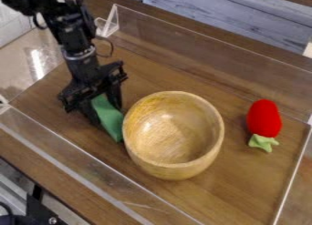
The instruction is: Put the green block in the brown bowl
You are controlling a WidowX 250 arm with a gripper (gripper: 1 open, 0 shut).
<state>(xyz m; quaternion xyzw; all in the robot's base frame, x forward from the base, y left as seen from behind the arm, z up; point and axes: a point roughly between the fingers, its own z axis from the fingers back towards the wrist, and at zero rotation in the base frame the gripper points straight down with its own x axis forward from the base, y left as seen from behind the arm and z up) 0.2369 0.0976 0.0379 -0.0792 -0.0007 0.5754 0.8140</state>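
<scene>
The green block (109, 121) is a flat matte bar just left of the brown bowl (171, 166), its lower end close to the bowl's rim. My gripper (95, 103) points straight down over the block's upper end, and its black fingers (73, 105) are closed on that end, so the top of the block is hidden. The round wooden bowl stands in the middle of the table with nothing in it.
A red strawberry-like toy (265, 117) with green leaves lies to the right of the bowl. Low clear plastic walls (73, 174) fence the wooden table on all sides. My black arm reaches in from the upper left.
</scene>
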